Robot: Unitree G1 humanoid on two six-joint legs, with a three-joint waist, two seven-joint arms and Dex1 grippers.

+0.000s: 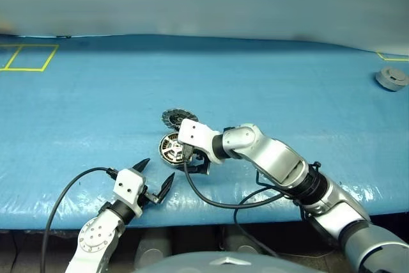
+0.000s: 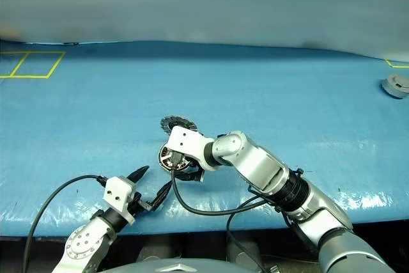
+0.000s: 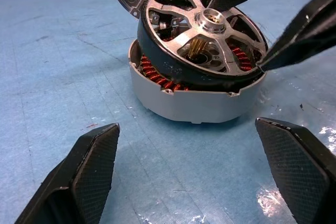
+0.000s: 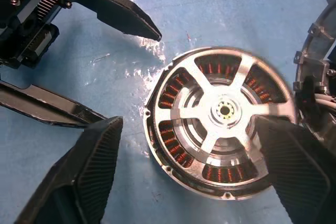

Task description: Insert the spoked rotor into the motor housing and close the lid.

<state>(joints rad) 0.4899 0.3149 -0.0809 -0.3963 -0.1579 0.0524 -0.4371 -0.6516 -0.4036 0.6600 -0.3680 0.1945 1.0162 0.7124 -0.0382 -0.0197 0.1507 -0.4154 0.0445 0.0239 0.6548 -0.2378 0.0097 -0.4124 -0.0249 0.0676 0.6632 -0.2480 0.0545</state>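
nearest, the left gripper [image 1: 155, 183] waits wide apart and empty. just beyond, the spoked rotor [image 3: 202, 43] sits tilted, not fully seated, in the motor housing [image 3: 194, 100], the right gripper [image 4: 194, 166] wide around it, holding nothing. behind, the lid [image 1: 177, 118] still stands open, so seating and closing remain.

A robotics lab — blue sheet-covered table [image 1: 268, 81] (yellow tape squares [image 1: 29, 57]), motor parts laid out.

A blue-covered worktop [image 1: 268, 87] carries the motor housing [image 3: 194, 100] near its front edge at about six o'clock, the opened lid [image 1: 179, 118] lying just behind it. Another grey puck [image 1: 391, 79] sits far off at two o'clock, yellow tape squares [image 1: 29, 57] at ten.
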